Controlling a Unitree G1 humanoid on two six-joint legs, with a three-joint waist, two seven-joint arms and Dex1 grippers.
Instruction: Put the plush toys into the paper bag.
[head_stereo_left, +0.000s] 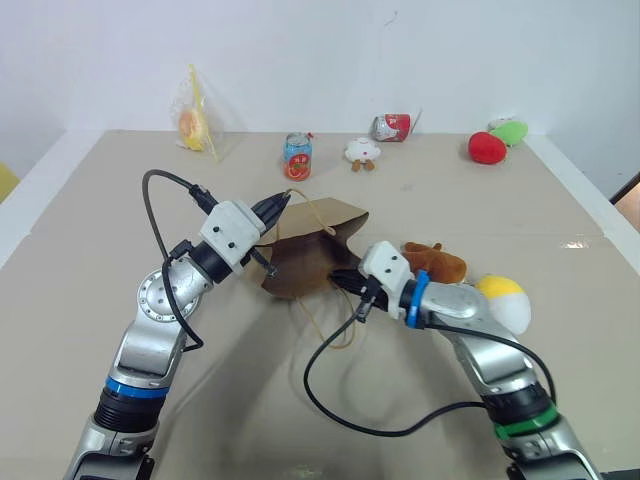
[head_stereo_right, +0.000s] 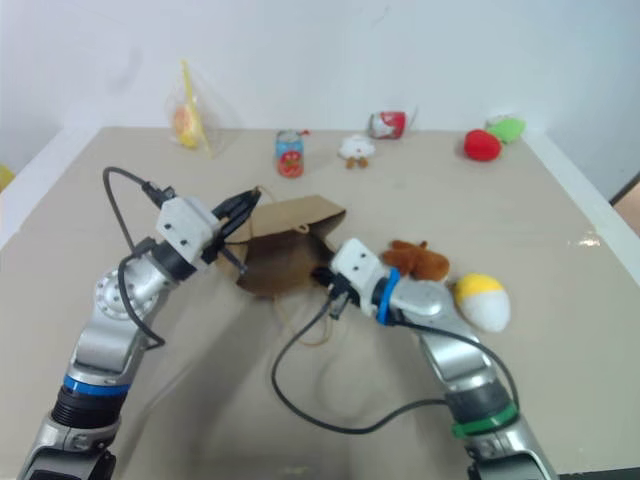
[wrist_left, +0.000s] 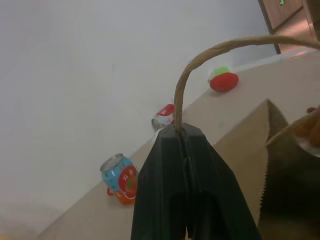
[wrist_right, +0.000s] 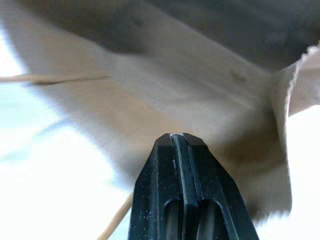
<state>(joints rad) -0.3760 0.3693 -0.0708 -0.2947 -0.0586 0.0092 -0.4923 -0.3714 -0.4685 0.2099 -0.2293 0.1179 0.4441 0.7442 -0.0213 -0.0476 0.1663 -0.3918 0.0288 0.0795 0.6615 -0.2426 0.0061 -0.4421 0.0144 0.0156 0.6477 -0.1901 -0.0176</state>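
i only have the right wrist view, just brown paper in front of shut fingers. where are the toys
Observer: Both lie on the table beside the right arm: the brown plush just behind the wrist, the white and yellow egg plush further right. Neither is in the paper bag.
Operator: is the bag standing up
Observer: It is partly raised, tilted with its mouth towards the right hand.
Operator: whats holding it up
Observer: The left hand is shut on one cord handle, pinched between its fingertips.
Operator: and the other handle
Observer: The other cord loop trails loose on the table, below the bag's mouth.
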